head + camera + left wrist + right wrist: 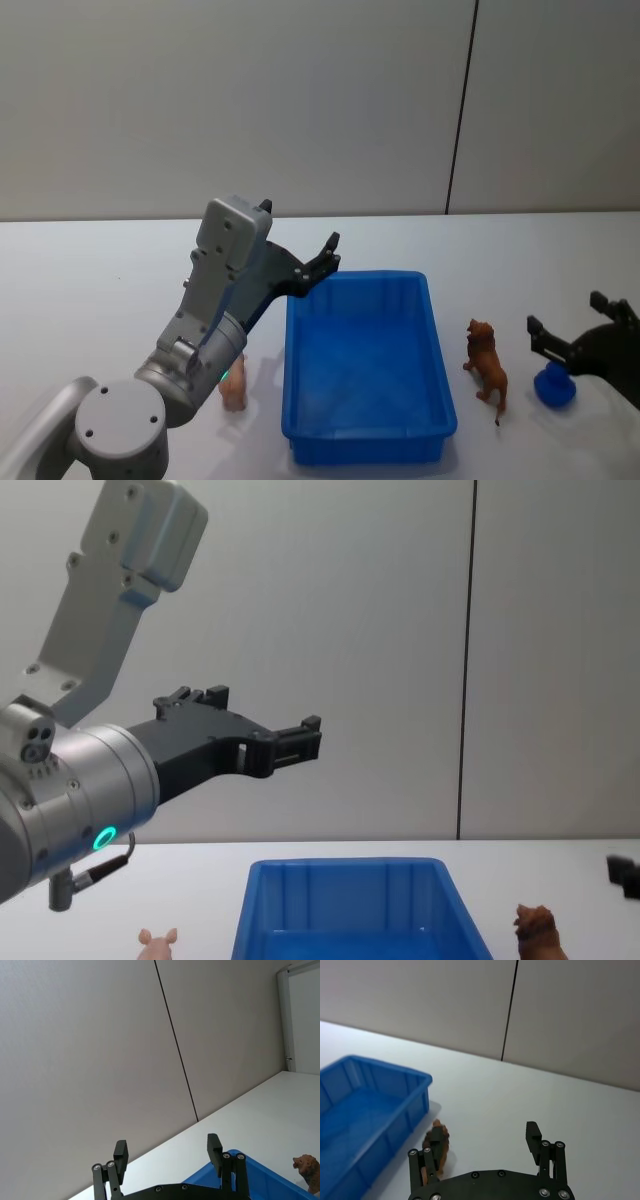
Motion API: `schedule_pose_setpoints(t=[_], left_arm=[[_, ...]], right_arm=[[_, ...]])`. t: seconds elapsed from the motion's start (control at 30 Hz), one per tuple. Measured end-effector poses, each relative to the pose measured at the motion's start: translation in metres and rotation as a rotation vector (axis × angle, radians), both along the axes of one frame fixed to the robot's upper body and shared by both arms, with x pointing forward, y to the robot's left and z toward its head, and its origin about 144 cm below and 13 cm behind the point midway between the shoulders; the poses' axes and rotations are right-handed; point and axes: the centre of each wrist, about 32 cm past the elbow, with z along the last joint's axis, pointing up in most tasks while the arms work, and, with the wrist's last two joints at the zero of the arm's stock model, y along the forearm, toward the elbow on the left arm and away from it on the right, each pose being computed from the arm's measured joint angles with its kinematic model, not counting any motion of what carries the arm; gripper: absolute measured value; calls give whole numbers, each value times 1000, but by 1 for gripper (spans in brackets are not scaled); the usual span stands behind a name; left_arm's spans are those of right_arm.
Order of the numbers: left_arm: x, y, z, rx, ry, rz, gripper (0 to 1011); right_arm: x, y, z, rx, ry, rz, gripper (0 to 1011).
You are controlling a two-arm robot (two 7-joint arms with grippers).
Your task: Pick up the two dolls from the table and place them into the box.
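My left gripper (pixel 322 262) hangs in the air above the far left corner of the blue bin (pixel 365 447), jaws spread wide with nothing between them. My right gripper (pixel 568 318) sits low on the right, well apart from the bin. Its jaws are likewise spread and empty, and the rounded dark blue toy (pixel 555 388) lies on the table (pixel 90 290) just beneath it. The bin holds nothing yet.

The brown lion figure (pixel 487 368) stands upright on its legs just beside the bin's right wall, between the bin and my right gripper. The pink toy pig (pixel 234 388) stands close by the bin's left wall, partly hidden behind my left forearm.

Both look to me like small moulded figures: light, stiff and probably smooth enough to slip. I judge the lion is best pinched across its flanks at mid-body, not by the thin legs or tail, where a touch could topple it. The pink toy pig I would take across its trunk, below the ears. The blue one is rounded and may roll or squirt out, so I would close across its widest part.
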Motion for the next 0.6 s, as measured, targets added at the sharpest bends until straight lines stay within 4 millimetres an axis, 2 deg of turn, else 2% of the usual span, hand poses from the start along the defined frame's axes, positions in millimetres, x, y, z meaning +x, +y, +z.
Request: schedule_pose_setpoints(t=[0.6], left_arm=[[0,0,0,0,0,0,1001]], right_arm=[[11,-18,-25,-73,166,23,1001]])
